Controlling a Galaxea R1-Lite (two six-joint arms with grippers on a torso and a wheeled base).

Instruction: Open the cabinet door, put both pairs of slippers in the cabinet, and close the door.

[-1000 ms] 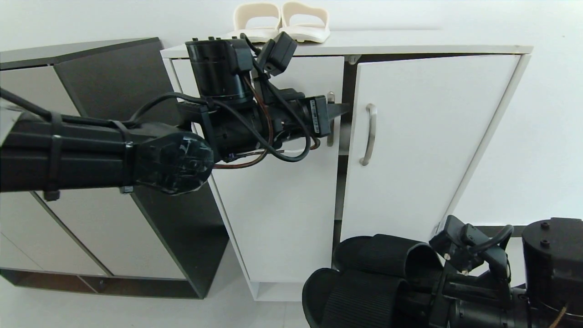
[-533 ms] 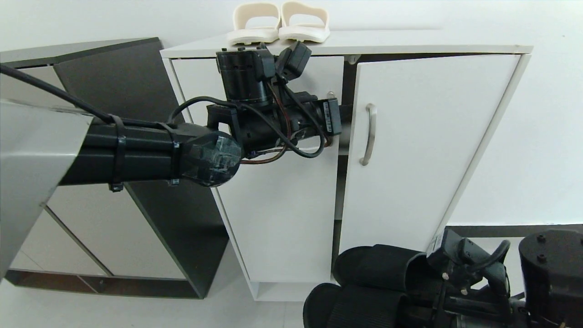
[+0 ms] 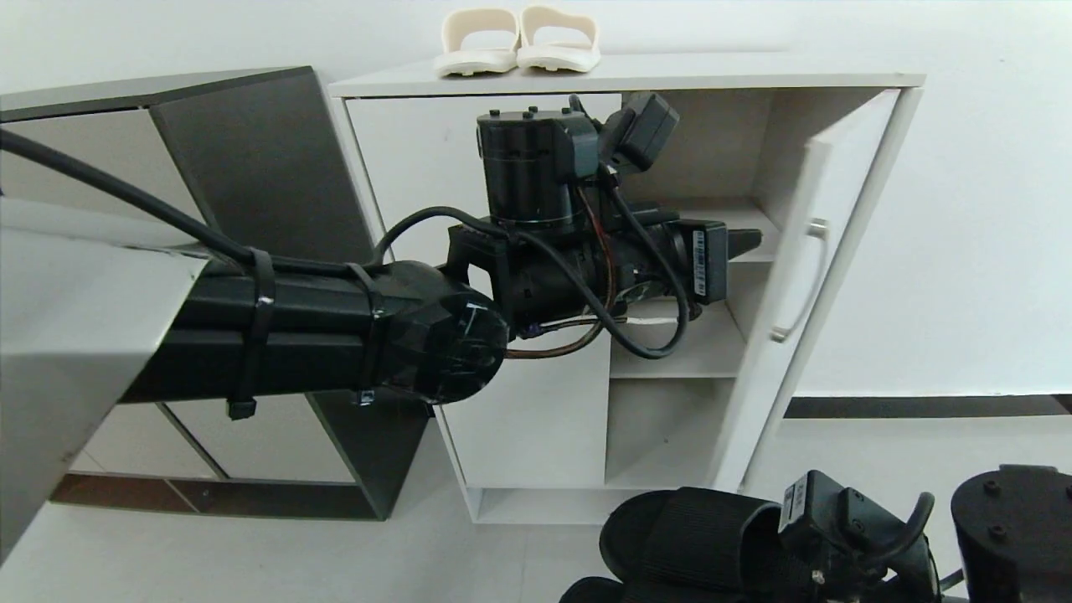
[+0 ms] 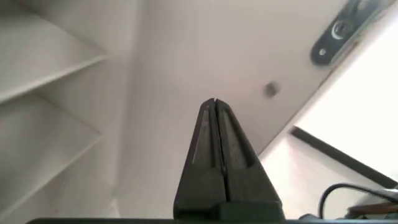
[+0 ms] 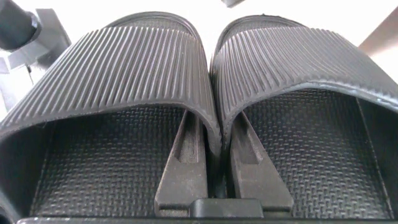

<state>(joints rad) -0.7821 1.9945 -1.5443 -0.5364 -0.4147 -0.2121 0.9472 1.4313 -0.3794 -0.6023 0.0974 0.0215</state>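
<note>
The white cabinet (image 3: 636, 81) has its right door (image 3: 837, 193) swung wide, handle (image 3: 800, 280) facing outward, and bare shelves (image 3: 678, 356) show inside. My left gripper (image 3: 748, 242) is shut and empty, its tip in the opening just short of the door's inner face (image 4: 249, 56); the left wrist view shows that gripper (image 4: 214, 106) pointing at it. A cream pair of slippers (image 3: 519, 42) rests on the cabinet top. Low in front, my right gripper (image 5: 216, 127) is shut on the adjoining strap walls of the black pair of slippers (image 5: 205, 81), which also show (image 3: 695, 536) in the head view.
The cabinet's left door (image 3: 419, 167) stays closed. A dark cabinet (image 3: 251, 151) stands against its left side. A catch plate (image 4: 339, 31) sits on the open door's inner face. White floor (image 3: 904, 444) lies to the right of the door.
The right door has swung from slightly ajar to wide open, with my left gripper travelling right along with it. The black slippers sit lower in the picture. The head view shifted slightly.
</note>
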